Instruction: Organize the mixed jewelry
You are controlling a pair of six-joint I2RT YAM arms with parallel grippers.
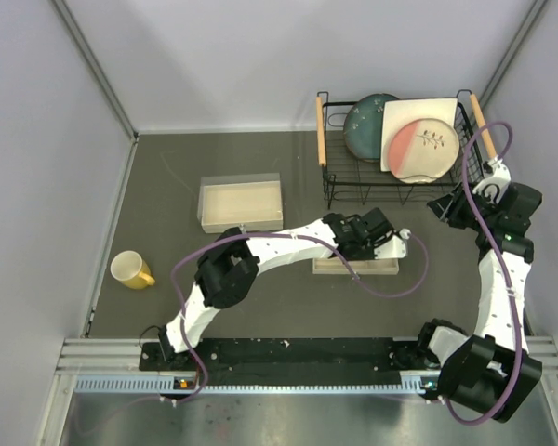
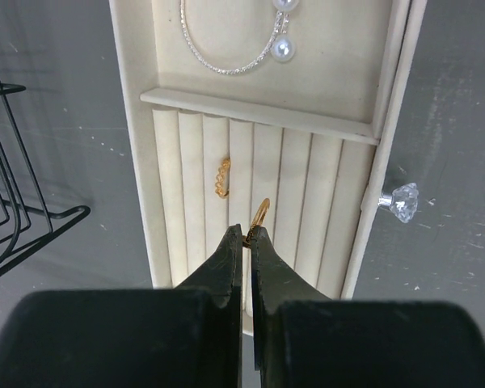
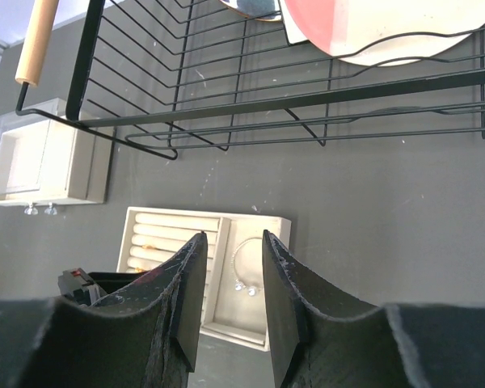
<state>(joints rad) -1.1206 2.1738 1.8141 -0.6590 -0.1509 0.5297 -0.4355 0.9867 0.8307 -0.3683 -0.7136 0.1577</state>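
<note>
Right at the tips of the left jaws, a tiny gold ring (image 2: 261, 214) is pinched by its near edge, with the black tapered jaws clamped together on it. The ring stands on edge and shows as a thin oval. Its long axis points away from the jaws, leaning slightly right and running along the grooves of the beige tray (image 2: 133, 162). It hangs over the ridged section, where soft, matte padded rolls lie side by side; whether it touches them cannot be told. A second gold ring (image 2: 222, 178), knobbly and twisted, sits wedged upright in a groove a little further out and to the left, apart from the jaws. Beyond a raised divider, in the flat compartment, lies the thin silver bracelet hoop (image 2: 224, 72), a sparkling wire curve ending in two glossy pearl beads (image 2: 283, 48). A faceted clear knob (image 2: 400, 200) sticks out from the tray's right side over the dark grey counter (image 2: 453, 121). The right jaws stand apart and hold nothing, up near the black wire rack (image 3: 307, 97), well away from the tray.
</note>
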